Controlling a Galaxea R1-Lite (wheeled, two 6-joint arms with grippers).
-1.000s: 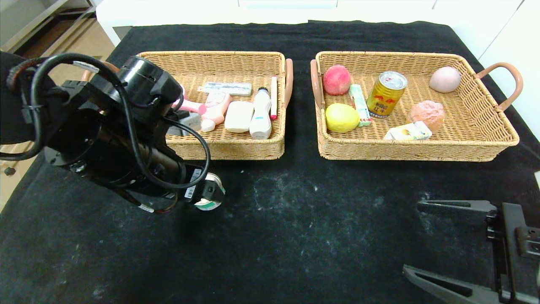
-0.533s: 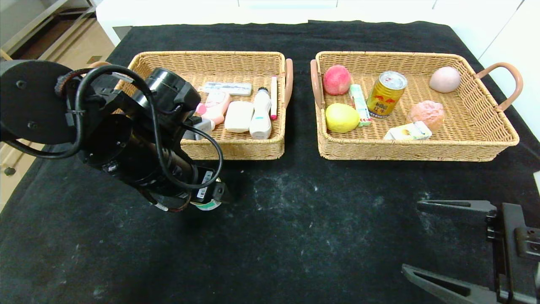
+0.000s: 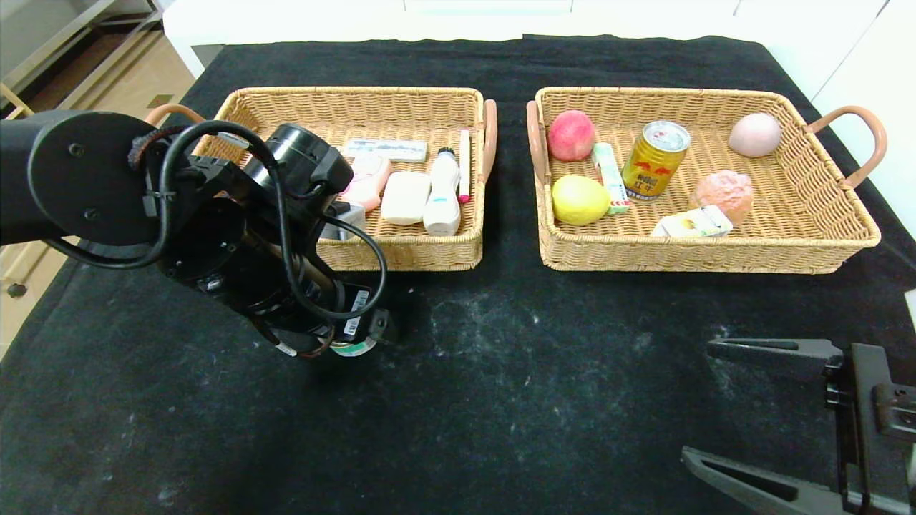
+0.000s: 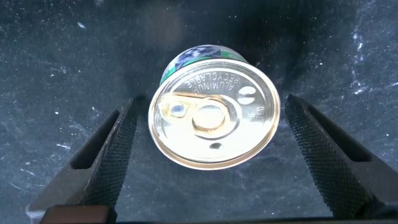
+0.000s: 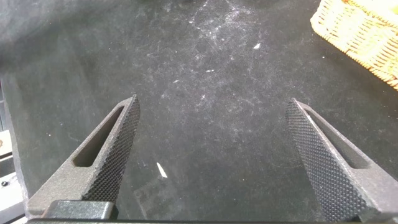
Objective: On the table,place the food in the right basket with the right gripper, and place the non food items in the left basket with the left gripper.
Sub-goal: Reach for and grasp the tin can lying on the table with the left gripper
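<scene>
Left gripper [image 4: 208, 155] fingers spread either side of upright silver-topped green-labelled can [image 4: 213, 116] — tipping risked if closed off-centre; right gripper [image 5: 217, 162] parked, fingers apart.

black cloth [image 3: 501, 400] over white table [image 3: 286, 18]

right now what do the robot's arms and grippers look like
Both are matte black. The left arm has round joint housings, looped black cables and small white barcode stickers near the wrist. The left gripper and right gripper have long tapered fingers with cross-hatched textured pads.
</scene>
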